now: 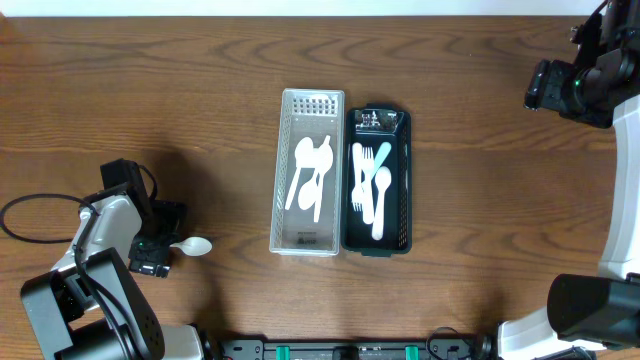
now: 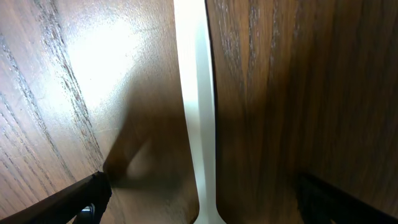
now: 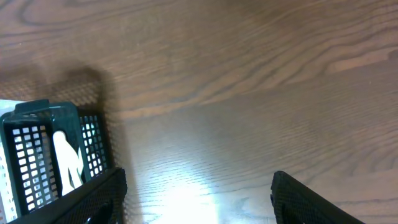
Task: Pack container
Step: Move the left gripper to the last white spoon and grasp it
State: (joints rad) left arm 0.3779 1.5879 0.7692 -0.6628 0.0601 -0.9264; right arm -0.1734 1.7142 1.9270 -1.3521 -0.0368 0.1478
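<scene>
Low on the table [image 1: 480,120], the left tool [image 1: 163,252] straddles the white spoon [image 1: 195,245], fingers spread wide (not pinching its handle); the right tool [image 3: 199,202] hangs splayed, empty, beyond the dark basket [image 1: 405,180].

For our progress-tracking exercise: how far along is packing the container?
Done: white plastic spoons lie in the white slotted tray, mixed plastic cutlery in the dark tray. In hand: the open left gripper straddles one loose white spoon on the wooden table, not gripped. Left: pack that spoon. The right gripper is open.
</scene>
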